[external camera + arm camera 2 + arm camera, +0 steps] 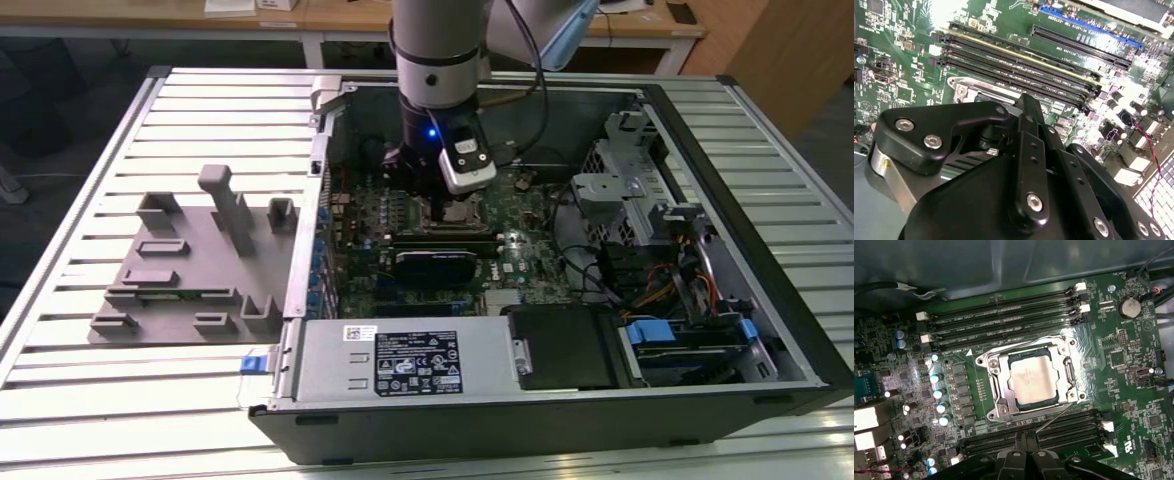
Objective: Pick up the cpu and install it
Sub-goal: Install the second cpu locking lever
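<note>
1. The exterior view looks down from high up and some way off at an open computer case (561,300) lying on a slatted desk (80,380), with the arm reaching into it.
2. The first wrist view looks almost straight down from close above the green circuit board (1124,385), over the hand (1026,460).
3. The second wrist view sits just behind the hand (1026,150), looking past it at a slant.
4. Both wrist views share the long memory slots (1019,70) beside the hand.
</note>
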`<state>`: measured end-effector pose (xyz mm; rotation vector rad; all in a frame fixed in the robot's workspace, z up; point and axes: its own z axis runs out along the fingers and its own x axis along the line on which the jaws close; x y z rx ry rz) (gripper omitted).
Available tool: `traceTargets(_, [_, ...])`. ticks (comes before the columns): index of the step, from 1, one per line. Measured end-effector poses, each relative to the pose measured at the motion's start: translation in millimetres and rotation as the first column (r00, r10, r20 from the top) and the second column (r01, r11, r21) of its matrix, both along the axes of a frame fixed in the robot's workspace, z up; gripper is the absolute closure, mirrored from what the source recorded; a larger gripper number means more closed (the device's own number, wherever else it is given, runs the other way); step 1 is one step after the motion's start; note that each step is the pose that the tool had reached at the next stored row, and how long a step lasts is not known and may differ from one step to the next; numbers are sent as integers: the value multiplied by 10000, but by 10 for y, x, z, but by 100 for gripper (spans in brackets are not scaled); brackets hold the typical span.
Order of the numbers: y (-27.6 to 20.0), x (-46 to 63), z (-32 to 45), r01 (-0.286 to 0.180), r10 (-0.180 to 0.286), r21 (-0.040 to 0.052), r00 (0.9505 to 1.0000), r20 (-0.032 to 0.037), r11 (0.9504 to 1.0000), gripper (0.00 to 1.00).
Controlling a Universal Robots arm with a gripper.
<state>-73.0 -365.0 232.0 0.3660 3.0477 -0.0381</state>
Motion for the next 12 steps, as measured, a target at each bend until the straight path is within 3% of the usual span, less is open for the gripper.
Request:
traceTargets(4, [-27,-1,-17,1,-1,19,10000,-2,10000,89])
traceTargets(8, [-73,-10,-40,0,0,120,10000,-2,9999,89])
traceTargets(10, [-87,-17,-50,0,0,183,10000,-2,9998,89])
traceTargets(12, [-98,-26,-62,-4,4,314,10000,-2,9995,89])
